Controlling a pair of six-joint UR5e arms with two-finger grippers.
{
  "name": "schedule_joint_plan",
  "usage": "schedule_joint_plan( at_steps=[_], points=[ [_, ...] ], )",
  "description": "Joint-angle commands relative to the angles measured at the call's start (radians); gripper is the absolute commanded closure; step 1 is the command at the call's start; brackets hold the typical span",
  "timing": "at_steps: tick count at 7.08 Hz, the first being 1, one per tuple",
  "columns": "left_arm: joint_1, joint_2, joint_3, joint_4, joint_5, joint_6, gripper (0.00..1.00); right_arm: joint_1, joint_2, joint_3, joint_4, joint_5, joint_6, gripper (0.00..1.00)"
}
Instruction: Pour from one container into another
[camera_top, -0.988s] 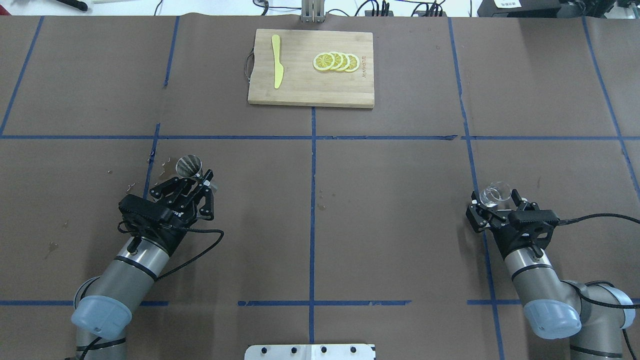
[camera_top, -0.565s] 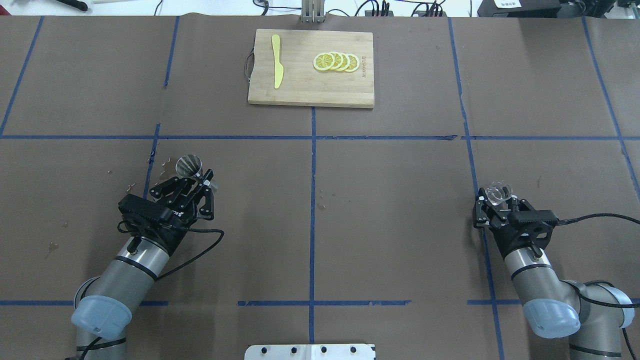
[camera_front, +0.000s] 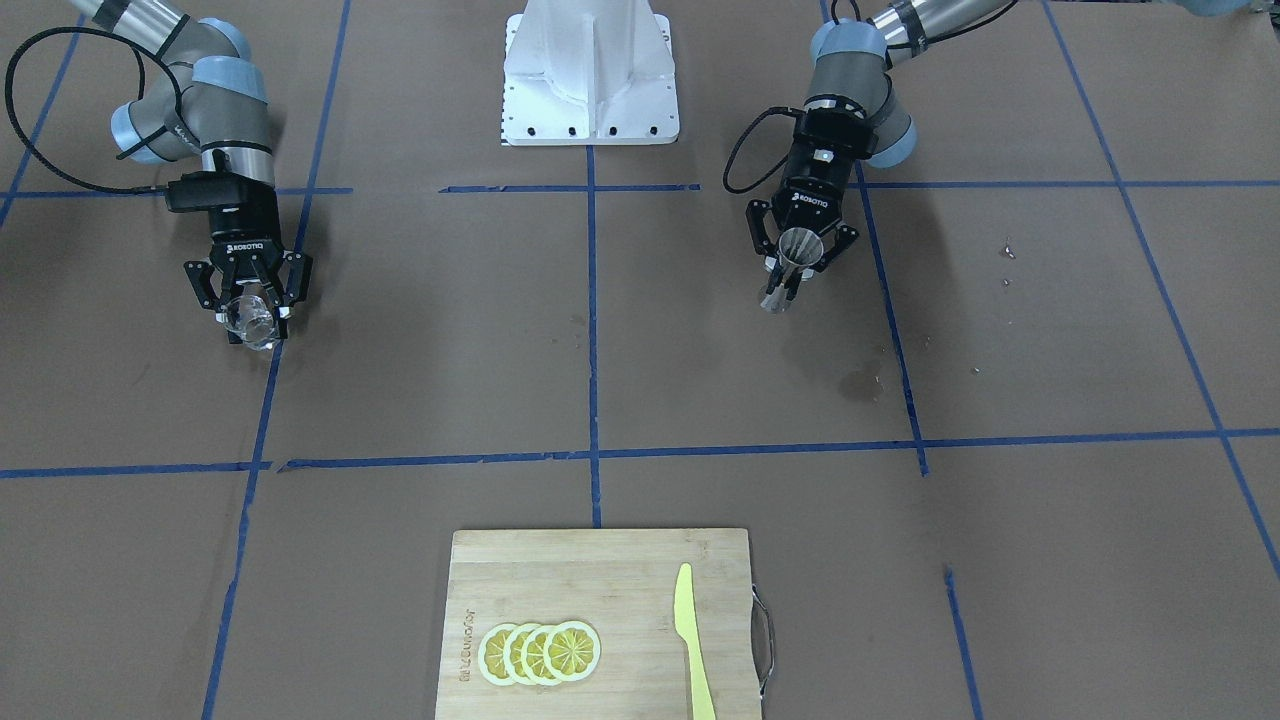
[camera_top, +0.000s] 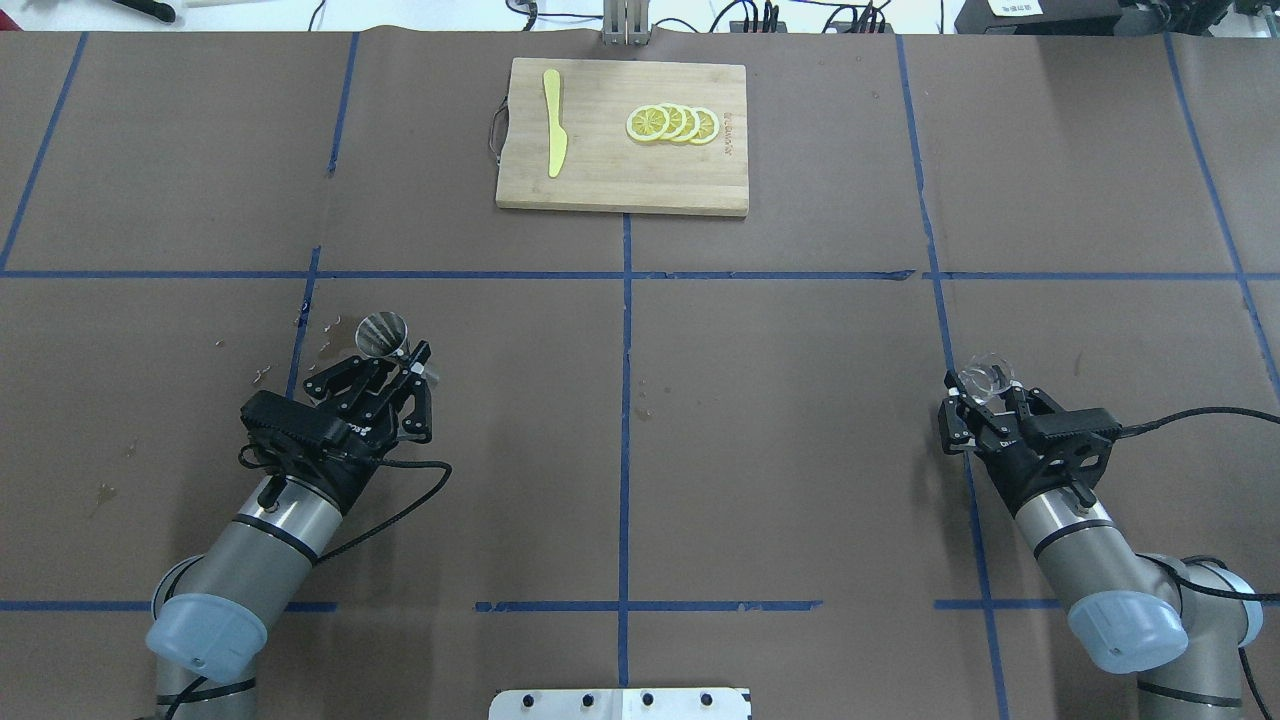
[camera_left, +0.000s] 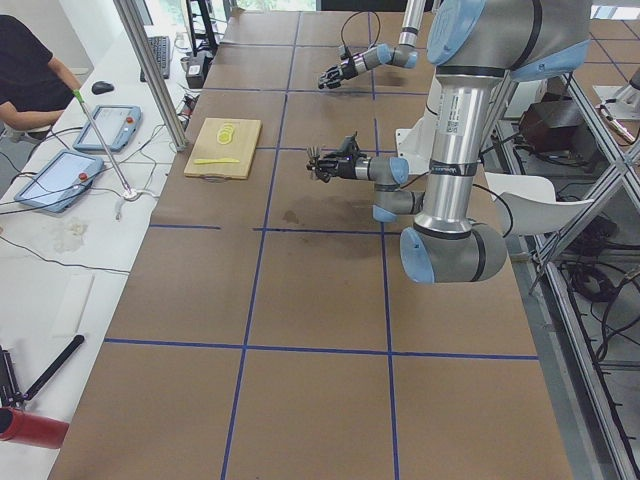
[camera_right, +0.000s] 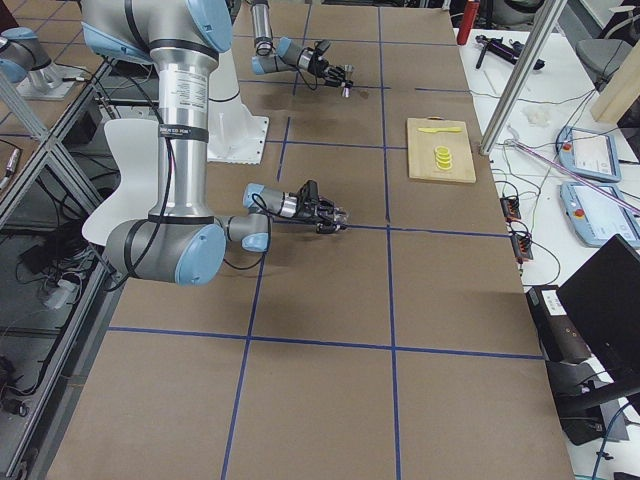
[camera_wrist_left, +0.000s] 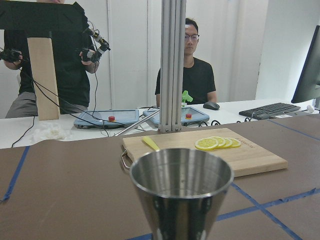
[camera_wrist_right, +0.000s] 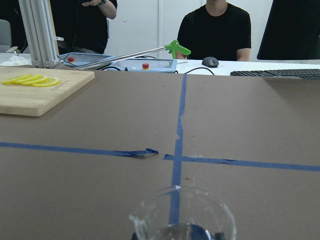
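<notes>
Facing me from across the desk (camera_front: 1050, 330), my left hand (camera_front: 798, 268) is pinched on the steel jigger (camera_front: 788, 272), one finger on either side. My right hand (camera_front: 250, 308) is closed the same way around the clear glass cup (camera_front: 250, 322), which sits right at my fingertips. The two hands are well apart. A wet stain (camera_front: 862, 384) marks the paper just beyond my left hand. Farther out from both lies a cutting board (camera_front: 620, 575) with lemon slices (camera_front: 540, 652) and a yellow knife (camera_front: 692, 640).

From overhead, the steel jigger's open mouth (camera_top: 382, 333) shows just ahead of my left hand's fingers (camera_top: 412, 362). The glass cup (camera_top: 985, 377) shows between the tips of my right hand (camera_top: 985, 398).

From the left end, my near left hand (camera_left: 325, 160) reaches out low over the desk. The jigger in it is too small to make out.

From the right end, my near right hand (camera_right: 335, 218) is likewise low over the desk, with the cup only a glint at its tip.

In my left wrist view the steel jigger (camera_wrist_left: 181, 190) stands upright and fills the lower middle, mouth up. I cannot tell whether anything is inside. The cutting board lies straight beyond it, and people (camera_wrist_left: 192, 70) sit behind the desk.

In my right wrist view the glass cup's rim (camera_wrist_right: 182, 212) sits at the bottom edge, its pouring lip turned to the left. A crossing of blue tape (camera_wrist_right: 178, 150) lies just past it.
</notes>
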Motion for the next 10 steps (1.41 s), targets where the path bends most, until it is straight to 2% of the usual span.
schedule_joint_plan(
  at_steps=[1, 2, 4, 6, 7, 8, 10],
  points=[
    [0.029, -0.046, 0.004, 0.001, -0.016, 0.004, 1.0, 0.0, 0.034, 0.014, 0.059, 0.003, -0.1, 0.88],
    [0.037, -0.052, 0.001, -0.001, -0.041, 0.004, 1.0, 0.002, 0.049, 0.014, 0.059, 0.001, -0.117, 0.88],
    [0.027, -0.074, -0.023, -0.019, -0.165, 0.004, 1.0, 0.002, 0.048, 0.014, 0.06, -0.002, -0.117, 0.88],
    [0.03, -0.074, -0.013, -0.016, -0.159, 0.01, 1.0, 0.002, 0.045, 0.011, 0.06, -0.002, -0.117, 0.88],
    [0.027, -0.078, -0.016, -0.008, -0.157, 0.062, 1.0, 0.002, 0.048, 0.011, 0.06, -0.002, -0.117, 0.88],
    [0.017, -0.09, -0.023, -0.01, -0.157, 0.213, 1.0, 0.002, 0.049, 0.014, 0.059, -0.003, -0.119, 0.88],
    [-0.011, -0.133, -0.014, -0.007, -0.161, 0.251, 1.0, -0.003, 0.052, 0.037, 0.054, -0.005, -0.119, 0.88]
  ],
)
